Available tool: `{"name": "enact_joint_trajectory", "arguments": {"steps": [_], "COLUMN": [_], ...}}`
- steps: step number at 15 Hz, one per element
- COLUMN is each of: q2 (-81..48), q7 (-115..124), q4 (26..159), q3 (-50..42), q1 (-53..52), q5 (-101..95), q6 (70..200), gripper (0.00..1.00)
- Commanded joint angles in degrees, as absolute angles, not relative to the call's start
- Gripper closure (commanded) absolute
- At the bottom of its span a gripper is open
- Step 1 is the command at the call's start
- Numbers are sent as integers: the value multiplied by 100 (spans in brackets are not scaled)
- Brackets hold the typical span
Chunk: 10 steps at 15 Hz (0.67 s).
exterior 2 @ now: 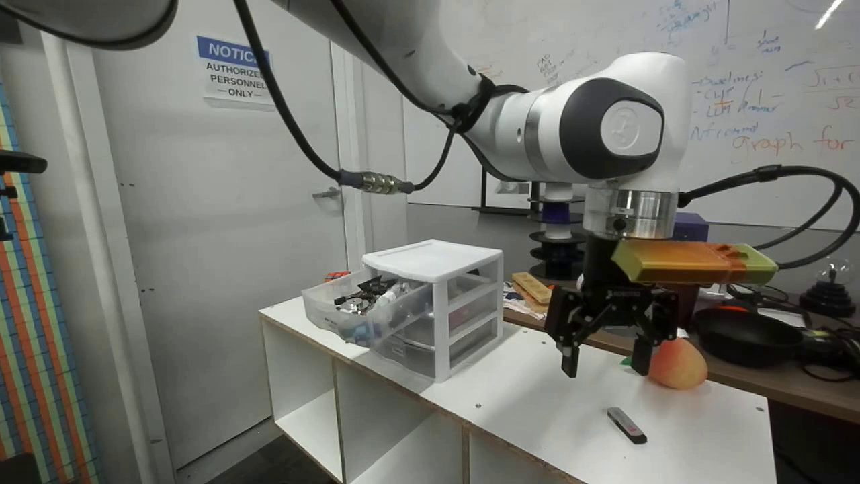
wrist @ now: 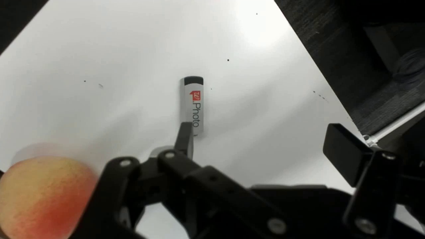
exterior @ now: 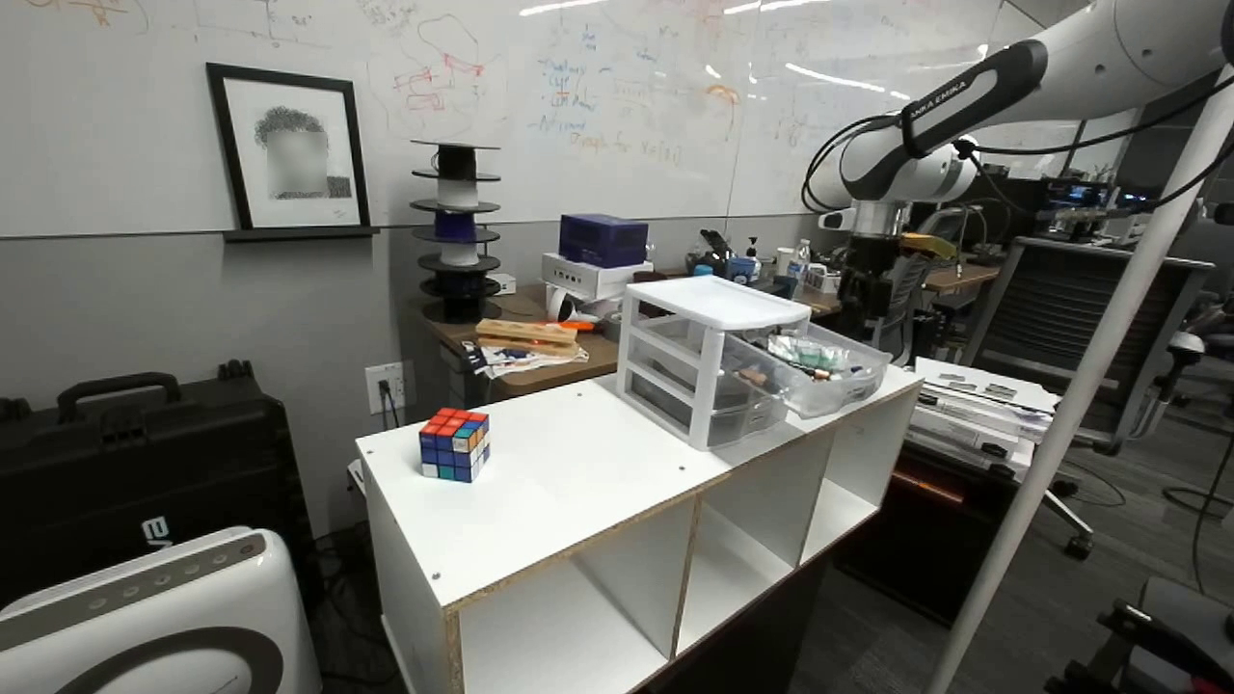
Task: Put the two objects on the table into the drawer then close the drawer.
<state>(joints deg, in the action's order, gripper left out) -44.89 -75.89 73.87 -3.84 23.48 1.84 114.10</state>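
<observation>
A peach (exterior 2: 677,364) and a small grey-and-black USB stick (exterior 2: 626,425) lie on the white table (exterior 2: 537,403). Both show in the wrist view, the peach (wrist: 46,199) at lower left and the stick (wrist: 194,106) near the middle. Both are hidden in an exterior view where a Rubik's cube (exterior: 454,444) sits at the near end. A clear drawer (exterior: 853,390) of the white-framed unit is pulled out and holds loose items; it also shows open (exterior 2: 322,325). My gripper (exterior 2: 605,361) is open and empty above the table; its left fingertip overlaps the stick's lower end in the wrist view (wrist: 262,139).
The white drawer unit (exterior 2: 440,323) stands on the table beside the gripper. A side desk with a black pan (exterior 2: 746,336), a purple box (exterior: 603,239) and spools (exterior: 456,231) runs behind. A white pole (exterior: 1089,386) stands behind the arm.
</observation>
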Motion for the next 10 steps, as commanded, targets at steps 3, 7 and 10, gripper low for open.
{"name": "enact_joint_trajectory", "arguments": {"steps": [3, 7, 10], "q2": [-5195, -5768, -6186], "q7": [-8363, -8697, -8927], "q4": [6396, 5749, 5191], "q3": [-60, -98, -116], "q1": [2695, 2688, 2674], "q5": [520, 362, 255], "q6": [10841, 10705, 10552], "gripper": [0, 0, 0]}}
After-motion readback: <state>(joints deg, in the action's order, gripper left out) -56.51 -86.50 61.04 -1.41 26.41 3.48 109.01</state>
